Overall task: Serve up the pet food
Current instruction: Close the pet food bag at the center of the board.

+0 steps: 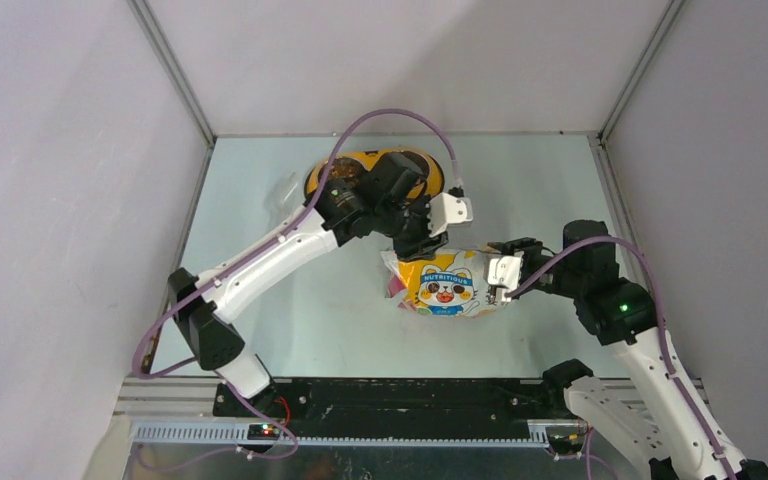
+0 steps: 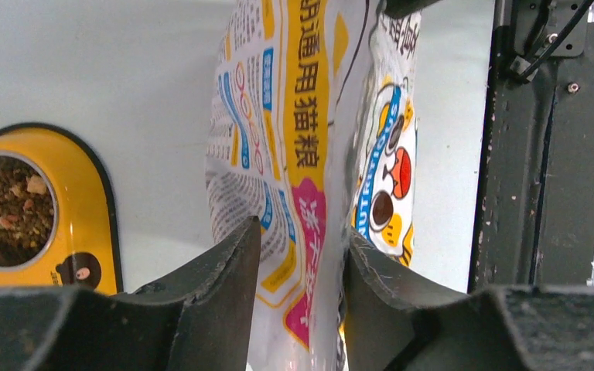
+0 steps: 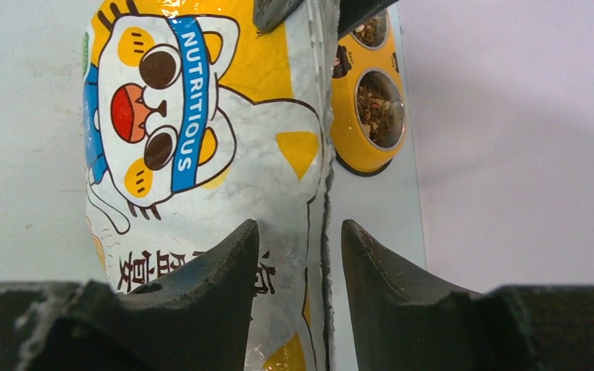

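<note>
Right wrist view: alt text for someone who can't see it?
A cat-food bag with a cartoon cat dominates the frame, its sealed edge between the fingers of the open right gripper. Behind, a yellow double bowl holds brown kibble.

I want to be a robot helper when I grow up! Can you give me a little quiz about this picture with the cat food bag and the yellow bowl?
1. True or false: kibble lies in both sides of the yellow bowl.
2. Where is the cat food bag?
A) inside the bowl
B) between the left gripper and the right gripper, one at each edge
C) hanging off the table edge
3. Fill in: the blue band printed on the bag reads ____.
Key: 1 true; 2 B; 3 NUTRITIOUS.
</note>
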`<act>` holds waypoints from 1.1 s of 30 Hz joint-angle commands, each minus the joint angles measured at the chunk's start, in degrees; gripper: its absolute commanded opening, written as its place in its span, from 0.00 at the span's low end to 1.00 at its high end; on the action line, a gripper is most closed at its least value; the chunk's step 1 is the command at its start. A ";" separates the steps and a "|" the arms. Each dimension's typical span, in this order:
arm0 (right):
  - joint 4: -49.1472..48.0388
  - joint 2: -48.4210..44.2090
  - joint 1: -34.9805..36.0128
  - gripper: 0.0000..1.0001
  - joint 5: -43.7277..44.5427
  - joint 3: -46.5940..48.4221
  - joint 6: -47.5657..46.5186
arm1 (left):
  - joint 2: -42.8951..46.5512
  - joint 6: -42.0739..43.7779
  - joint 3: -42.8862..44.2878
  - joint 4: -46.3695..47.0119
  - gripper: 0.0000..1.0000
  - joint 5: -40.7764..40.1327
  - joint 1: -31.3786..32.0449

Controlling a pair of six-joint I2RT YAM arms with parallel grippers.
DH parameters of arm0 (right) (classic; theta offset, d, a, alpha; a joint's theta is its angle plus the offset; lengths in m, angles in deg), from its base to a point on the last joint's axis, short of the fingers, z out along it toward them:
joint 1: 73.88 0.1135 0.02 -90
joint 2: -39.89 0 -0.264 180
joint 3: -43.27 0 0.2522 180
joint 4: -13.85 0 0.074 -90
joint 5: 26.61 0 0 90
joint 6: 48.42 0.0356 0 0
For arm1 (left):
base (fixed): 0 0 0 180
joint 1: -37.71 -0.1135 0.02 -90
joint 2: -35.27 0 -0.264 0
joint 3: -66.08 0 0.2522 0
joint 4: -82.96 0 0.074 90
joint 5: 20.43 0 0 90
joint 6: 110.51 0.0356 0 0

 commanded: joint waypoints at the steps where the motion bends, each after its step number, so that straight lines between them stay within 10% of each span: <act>1: 1.79 -0.52 0.86 0.47 -0.51 1.94 -2.79 | 4.57 2.66 -1.48 -2.11 0.45 0.84 -2.18; 33: 5.12 -2.12 3.87 0.43 3.22 2.31 -5.16 | 6.99 3.86 -4.82 -4.55 0.18 0.87 -4.95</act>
